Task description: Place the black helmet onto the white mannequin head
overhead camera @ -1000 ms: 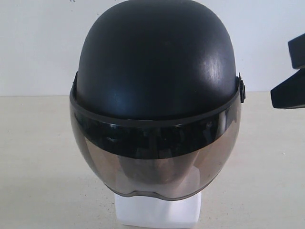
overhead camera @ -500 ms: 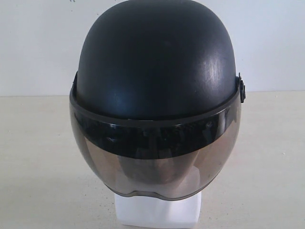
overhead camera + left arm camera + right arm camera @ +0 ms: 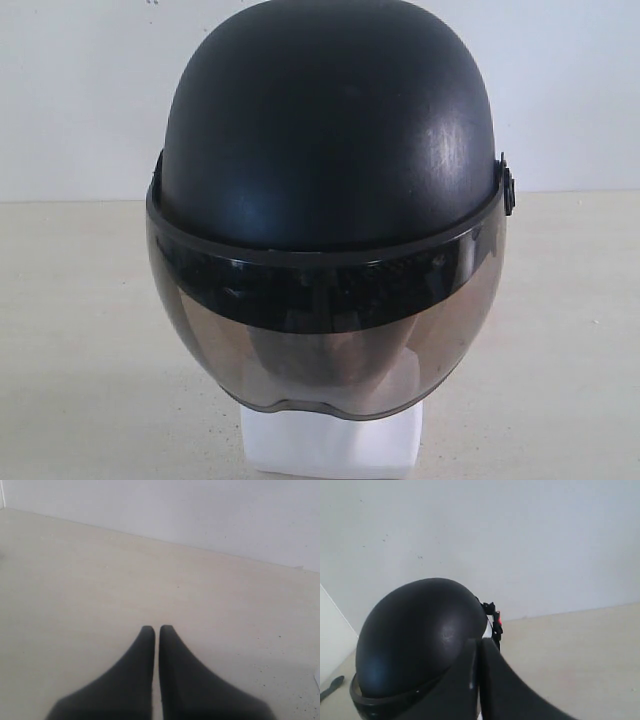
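Note:
The black helmet sits on the white mannequin head, whose squarish neck base shows below the smoky visor; the face is dimly visible through the tint. Neither gripper appears in the exterior view. In the right wrist view the helmet fills the lower left part of the picture, and my right gripper is shut and empty in front of its shell, apart from it. My left gripper is shut with nothing between its fingers, above bare beige table; no helmet shows in that view.
A beige tabletop surrounds the head, with a white wall behind it. A thin dark object lies on the table at the edge of the right wrist view.
A dark arm part seen at the right edge of the exterior view one second ago has left the picture. The helmet and head have not moved.

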You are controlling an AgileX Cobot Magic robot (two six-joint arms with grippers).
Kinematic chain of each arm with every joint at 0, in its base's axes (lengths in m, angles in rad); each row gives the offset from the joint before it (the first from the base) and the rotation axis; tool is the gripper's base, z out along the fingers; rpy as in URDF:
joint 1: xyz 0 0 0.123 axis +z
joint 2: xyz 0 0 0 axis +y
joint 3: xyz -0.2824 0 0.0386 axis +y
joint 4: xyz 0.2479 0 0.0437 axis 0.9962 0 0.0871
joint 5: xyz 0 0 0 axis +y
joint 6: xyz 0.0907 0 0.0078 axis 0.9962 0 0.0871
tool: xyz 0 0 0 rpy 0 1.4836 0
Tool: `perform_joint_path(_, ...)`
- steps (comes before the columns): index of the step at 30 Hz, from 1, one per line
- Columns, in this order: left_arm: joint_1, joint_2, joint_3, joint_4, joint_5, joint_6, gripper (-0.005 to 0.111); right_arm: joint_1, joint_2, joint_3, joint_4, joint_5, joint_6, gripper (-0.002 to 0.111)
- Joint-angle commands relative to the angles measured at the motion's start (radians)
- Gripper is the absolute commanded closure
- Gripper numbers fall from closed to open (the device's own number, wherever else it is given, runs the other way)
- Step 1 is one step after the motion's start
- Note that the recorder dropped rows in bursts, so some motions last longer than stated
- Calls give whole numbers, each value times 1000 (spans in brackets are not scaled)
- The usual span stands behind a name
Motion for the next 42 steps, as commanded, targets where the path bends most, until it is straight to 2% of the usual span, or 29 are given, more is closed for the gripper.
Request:
perform_joint_path(1,3,-4,3,4,-5,4,102,-6,-81,5,-6,-7,-9,108)
perform_joint_path(5,3,-4,3,4,-5,4,102,-6,-112,5,-69,-37,-34,108)
perform_joint_path(8,3,-4,3,4,-5,4,102,-6,-73,70,-78,-104,-131,108)
perform_joint_path(16,3,-4,3,4,-5,4,102,-6,-64,533,-80,-881,-126,108)
perform_joint_path(19,3,-4,3,4,-5,4,102,-6,-72,670,-172,-1005,-126,108)
perform_joint_path(21,3,-4,3,4,-5,4,102,-6,-86,740,-221,-1016,-138,108)
perform_joint_path(29,3,-4,3,4,-5,7,102,-6,-249,1025,-226,-1013,-166,108)
perform_joint_path(30,3,-4,3,4,-5,7,102,-6,-249,1025,-228,-980,-166,108)
perform_joint_path(31,3,-4,3,4,-5,7,102,-18,-249,1025,-263,-863,-171,108)
perform_joint_path(35,3,-4,3,4,-5,7,102,-96,-249,1025,-269,-730,-175,108)
perform_joint_path(39,3,-4,3,4,-5,7,102,-104,-249,1025,-269,-613,-182,108)
perform_joint_path(42,3,-4,3,4,-5,9,102,-104,-249,1025,-269,-613,-183,108)
